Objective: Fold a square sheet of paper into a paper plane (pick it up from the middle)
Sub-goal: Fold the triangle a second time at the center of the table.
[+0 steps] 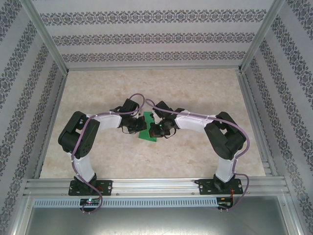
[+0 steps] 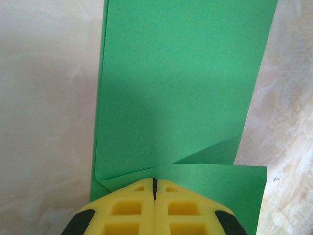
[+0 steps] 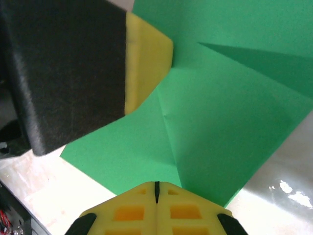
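The green sheet of paper lies on the table between the two arms, partly folded. In the left wrist view the paper shows a long upper layer and a diagonal flap at its near end. My left gripper is shut, and its yellow tips rest on top of the paper at that fold. The right wrist view shows a centre crease and an angled flap in the paper. My right gripper is shut too, with its tips at the paper's near edge. The left gripper's finger presses the far side.
The beige marbled table is bounded by aluminium rails and patterned walls. Both arms bend inward, so their wrists nearly meet over the paper at the middle of the table. Purple cables loop above each forearm.
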Controlling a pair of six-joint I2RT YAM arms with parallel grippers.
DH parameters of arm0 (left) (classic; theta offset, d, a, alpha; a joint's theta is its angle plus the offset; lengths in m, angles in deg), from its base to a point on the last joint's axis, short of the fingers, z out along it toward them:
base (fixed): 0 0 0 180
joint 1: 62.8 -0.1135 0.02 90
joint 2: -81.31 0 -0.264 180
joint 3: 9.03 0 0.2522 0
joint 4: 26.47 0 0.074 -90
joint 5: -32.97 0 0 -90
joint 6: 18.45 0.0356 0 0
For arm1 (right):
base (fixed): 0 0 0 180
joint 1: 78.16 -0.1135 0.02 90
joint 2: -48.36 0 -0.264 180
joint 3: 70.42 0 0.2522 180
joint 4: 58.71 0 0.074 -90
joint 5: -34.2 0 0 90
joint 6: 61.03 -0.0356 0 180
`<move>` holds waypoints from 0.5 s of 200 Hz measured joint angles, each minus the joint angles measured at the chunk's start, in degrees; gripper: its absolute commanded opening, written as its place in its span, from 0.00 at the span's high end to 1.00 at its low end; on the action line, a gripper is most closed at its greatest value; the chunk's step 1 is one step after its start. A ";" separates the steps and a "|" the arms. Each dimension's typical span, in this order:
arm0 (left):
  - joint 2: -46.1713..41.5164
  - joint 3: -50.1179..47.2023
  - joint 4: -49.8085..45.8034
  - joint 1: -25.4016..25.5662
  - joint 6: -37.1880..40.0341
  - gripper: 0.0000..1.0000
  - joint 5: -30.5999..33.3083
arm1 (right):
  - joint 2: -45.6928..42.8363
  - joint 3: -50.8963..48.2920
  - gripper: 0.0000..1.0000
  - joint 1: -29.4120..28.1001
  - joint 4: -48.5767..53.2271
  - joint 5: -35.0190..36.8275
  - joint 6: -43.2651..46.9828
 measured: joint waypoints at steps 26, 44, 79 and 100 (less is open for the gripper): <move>-0.09 -0.15 0.20 0.00 -0.17 1.00 0.00 | 1.29 1.27 1.00 0.00 0.44 1.16 -0.09; -0.11 -0.28 0.39 0.00 -0.24 1.00 0.00 | 1.90 1.84 1.00 0.00 0.74 1.60 -0.17; -0.15 -0.35 0.46 0.00 -0.63 1.00 0.02 | 2.78 2.58 1.00 0.00 1.11 2.08 -0.22; -0.15 -0.35 0.46 0.00 -0.90 1.00 0.02 | 3.23 2.64 1.00 0.00 1.20 2.12 -0.22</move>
